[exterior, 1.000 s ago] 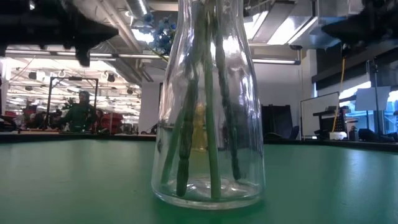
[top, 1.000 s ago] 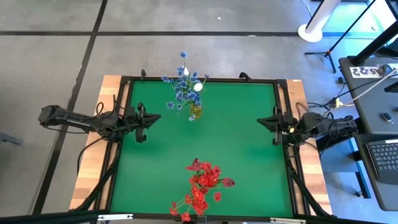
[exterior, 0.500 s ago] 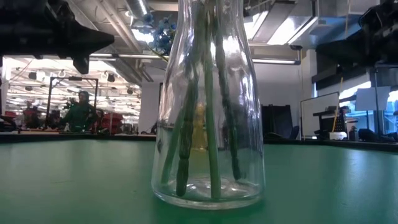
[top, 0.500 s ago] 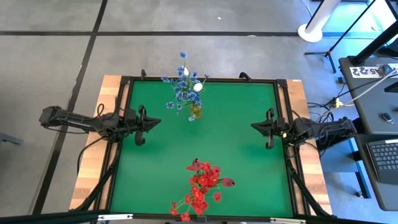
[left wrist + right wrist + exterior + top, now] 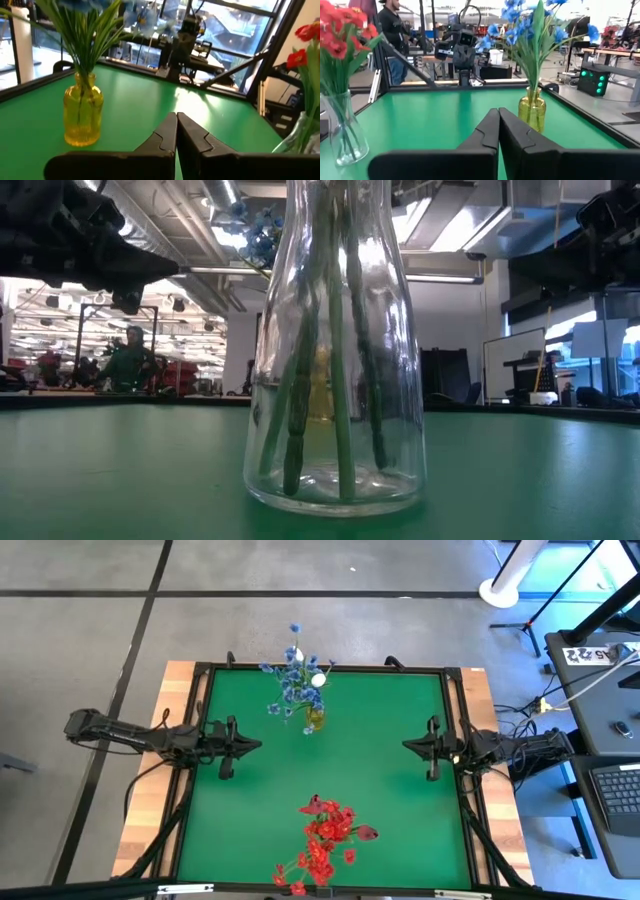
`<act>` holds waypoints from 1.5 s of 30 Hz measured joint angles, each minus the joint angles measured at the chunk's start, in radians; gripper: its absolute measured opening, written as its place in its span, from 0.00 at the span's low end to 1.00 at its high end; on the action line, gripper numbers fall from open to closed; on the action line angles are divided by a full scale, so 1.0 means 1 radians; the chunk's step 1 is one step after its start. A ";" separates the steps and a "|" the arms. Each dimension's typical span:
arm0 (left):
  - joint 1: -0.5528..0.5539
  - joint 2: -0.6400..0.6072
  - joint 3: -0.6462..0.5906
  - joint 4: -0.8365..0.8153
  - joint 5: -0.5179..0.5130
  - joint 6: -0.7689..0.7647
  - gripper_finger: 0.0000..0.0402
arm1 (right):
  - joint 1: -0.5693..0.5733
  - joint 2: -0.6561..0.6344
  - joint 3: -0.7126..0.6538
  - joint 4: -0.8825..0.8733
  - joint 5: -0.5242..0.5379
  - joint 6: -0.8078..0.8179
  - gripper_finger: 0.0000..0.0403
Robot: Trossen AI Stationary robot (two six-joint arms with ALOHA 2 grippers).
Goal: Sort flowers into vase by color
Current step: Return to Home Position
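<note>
Sitting sorted, red flowers (image 5: 325, 835) in the clear vase (image 5: 345, 130) and blue flowers (image 5: 292, 680) in the yellow vase (image 5: 82, 112) stand upright between the left fingers (image 5: 165, 137) and right fingers (image 5: 485, 132), a little nearer the left pair; both pairs are pressed together, empty.

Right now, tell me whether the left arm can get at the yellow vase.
Probably yes. The left pincer, shut, sits at the table's left edge, and only bare green mat lies between it and the yellow vase. It would need to open first.
</note>
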 joint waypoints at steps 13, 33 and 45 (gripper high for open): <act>0.000 0.000 0.000 -0.013 -0.019 -0.054 0.00 | 0.000 0.004 -0.002 -0.006 0.009 -0.020 0.03; 0.000 0.000 0.000 -0.013 -0.020 -0.072 0.00 | 0.000 0.004 -0.003 -0.007 0.001 -0.023 0.03; 0.000 0.000 0.001 -0.013 -0.020 -0.072 0.00 | 0.000 0.004 -0.003 -0.007 0.000 -0.023 0.03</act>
